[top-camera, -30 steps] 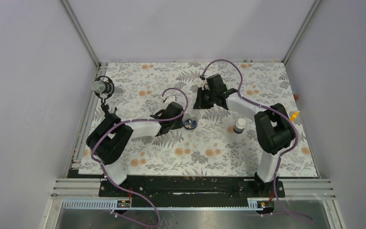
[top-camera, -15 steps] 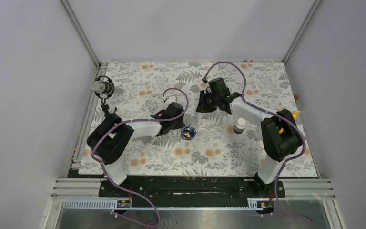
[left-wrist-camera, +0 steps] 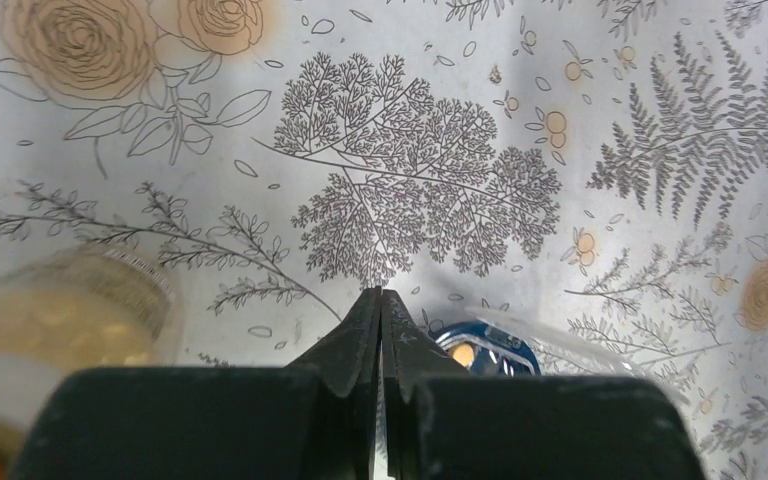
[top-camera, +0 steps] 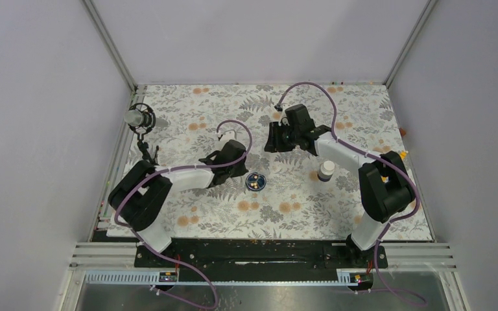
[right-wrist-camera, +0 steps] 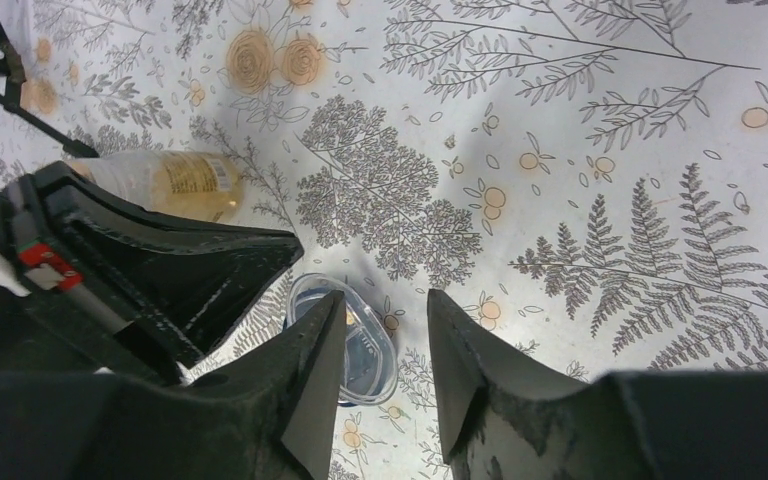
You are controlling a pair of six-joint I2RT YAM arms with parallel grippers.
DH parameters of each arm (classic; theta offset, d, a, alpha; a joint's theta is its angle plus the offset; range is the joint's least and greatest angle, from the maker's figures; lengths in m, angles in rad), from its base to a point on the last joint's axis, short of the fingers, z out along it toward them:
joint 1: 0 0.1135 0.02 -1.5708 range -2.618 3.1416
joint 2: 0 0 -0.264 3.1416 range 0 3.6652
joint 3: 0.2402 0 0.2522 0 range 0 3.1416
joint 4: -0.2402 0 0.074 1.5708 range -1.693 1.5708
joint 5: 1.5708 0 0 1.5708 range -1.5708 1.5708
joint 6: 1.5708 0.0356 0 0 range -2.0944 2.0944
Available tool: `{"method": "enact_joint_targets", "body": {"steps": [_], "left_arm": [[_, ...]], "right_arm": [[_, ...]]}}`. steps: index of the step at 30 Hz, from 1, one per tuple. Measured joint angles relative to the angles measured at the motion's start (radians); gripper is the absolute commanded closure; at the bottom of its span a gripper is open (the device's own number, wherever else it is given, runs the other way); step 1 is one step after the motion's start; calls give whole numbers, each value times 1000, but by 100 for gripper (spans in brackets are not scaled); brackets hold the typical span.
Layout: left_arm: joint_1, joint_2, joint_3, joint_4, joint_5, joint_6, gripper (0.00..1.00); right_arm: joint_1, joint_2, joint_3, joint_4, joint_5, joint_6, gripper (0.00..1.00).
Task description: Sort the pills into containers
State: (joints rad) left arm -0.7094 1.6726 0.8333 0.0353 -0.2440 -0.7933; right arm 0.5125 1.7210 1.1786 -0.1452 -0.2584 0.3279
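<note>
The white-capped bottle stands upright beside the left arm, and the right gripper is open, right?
Not quite: the white-capped bottle stands upright beside the right arm, not the left, as the top external view shows. The right gripper is open.

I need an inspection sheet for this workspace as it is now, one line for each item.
Surface: floral table cover, flat.
Job's things: white-capped bottle upright; amber bottle seems to lie on its side; orange pills inside small round dish.
Clutter: grey-headed stand at left edge; orange bits at right edge.
Grippers: left gripper shut, empty; right gripper open, empty.
Cables: purple cables loop above both arms.
Surroundings: grey walls, metal frame.
</note>
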Motion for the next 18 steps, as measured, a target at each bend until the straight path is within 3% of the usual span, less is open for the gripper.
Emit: {"method": "enact_joint_targets", "body": {"steps": [8, 18], "left_arm": [[-58, -145, -51, -79, -45, -3, 100], [-204, -216, -183, -125, -89, -148, 100]], "right_arm": [[25, 0, 0, 1, -52, -40, 50], [69, 25, 0, 0, -73, -72, 55]]}}
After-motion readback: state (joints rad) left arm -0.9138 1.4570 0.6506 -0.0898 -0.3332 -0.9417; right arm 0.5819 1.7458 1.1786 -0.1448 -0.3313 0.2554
